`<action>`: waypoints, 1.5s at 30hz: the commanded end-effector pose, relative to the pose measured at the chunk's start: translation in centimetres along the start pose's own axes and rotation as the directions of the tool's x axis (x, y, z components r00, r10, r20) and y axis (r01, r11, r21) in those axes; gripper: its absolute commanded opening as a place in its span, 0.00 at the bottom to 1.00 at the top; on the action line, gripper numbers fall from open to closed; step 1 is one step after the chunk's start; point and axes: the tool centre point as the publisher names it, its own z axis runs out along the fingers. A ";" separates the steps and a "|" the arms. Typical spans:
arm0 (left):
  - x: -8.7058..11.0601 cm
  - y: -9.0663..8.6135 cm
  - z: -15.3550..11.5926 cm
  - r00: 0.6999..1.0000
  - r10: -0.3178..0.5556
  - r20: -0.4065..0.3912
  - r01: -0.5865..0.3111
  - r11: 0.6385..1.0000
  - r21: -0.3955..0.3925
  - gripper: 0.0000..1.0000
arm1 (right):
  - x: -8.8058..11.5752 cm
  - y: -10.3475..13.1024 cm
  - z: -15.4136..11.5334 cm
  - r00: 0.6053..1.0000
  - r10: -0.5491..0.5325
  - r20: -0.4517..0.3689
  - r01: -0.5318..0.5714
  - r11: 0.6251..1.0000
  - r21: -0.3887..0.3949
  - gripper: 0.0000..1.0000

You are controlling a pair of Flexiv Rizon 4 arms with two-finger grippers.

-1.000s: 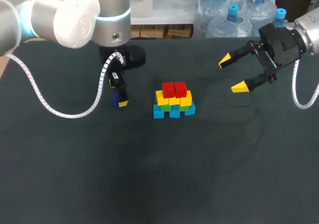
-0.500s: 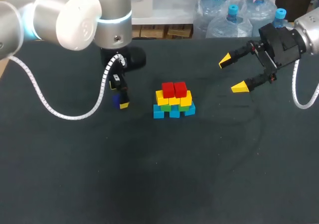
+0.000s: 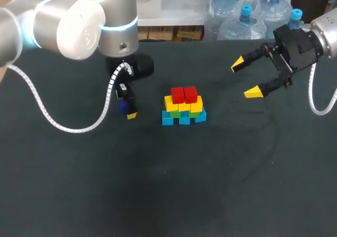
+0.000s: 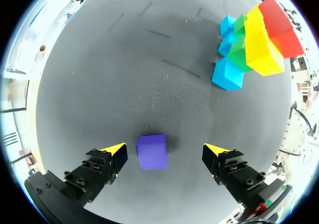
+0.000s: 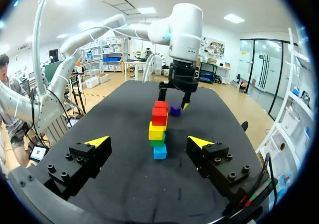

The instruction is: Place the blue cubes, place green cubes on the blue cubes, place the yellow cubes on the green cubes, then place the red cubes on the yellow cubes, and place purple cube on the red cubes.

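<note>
As my left arm eases down in the head view, its left gripper (image 3: 127, 109) straddles the small purple cube (image 3: 123, 106), left of the blue, green, yellow and red cube stack (image 3: 183, 106). My right gripper (image 3: 246, 78) hangs spread and empty, far right. The left wrist view shows my fingers spread, the cube on the table between them, untouched. The right wrist view agrees. I judge the grasp comes next.

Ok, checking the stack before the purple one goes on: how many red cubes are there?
2: one red cube and another, side by side on the yellow cubes. None seems hidden.
</note>
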 end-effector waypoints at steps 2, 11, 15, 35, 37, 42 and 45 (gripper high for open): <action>0.1 0.0 0.1 1.000 -0.002 0.006 0.002 1.000 -0.002 1.00 | 0.0 0.0 0.0 1.000 -0.001 0.000 0.001 1.000 0.001 1.00; 0.1 0.0 0.5 1.000 -0.010 0.010 0.010 1.000 0.002 1.00 | 0.0 0.0 0.0 1.000 -0.001 0.000 0.001 1.000 0.001 1.00; 0.2 0.0 0.6 1.000 -0.014 0.011 0.014 1.000 0.001 1.00 | 0.0 0.0 0.0 1.000 -0.001 0.000 0.001 1.000 0.001 1.00; 0.0 -0.6 0.6 1.000 0.017 0.026 -0.017 1.000 0.001 0.00 | 0.0 0.0 0.0 1.000 -0.001 0.000 0.001 1.000 0.001 1.00; -0.1 -0.7 0.1 0.999 0.030 0.028 -0.030 1.000 -0.009 0.00 | 0.0 0.0 0.0 1.000 -0.001 0.000 0.001 1.000 0.001 1.00; -0.4 -1.4 -1.8 0.997 0.071 0.022 -0.070 0.997 -0.042 0.00 | 0.0 0.0 0.0 1.000 -0.001 0.000 0.001 1.000 0.001 1.00; -0.6 -1.9 -3.5 0.995 0.097 0.018 -0.095 0.993 -0.073 0.00 | 0.0 0.0 0.0 1.000 -0.001 0.000 0.001 1.000 0.001 1.00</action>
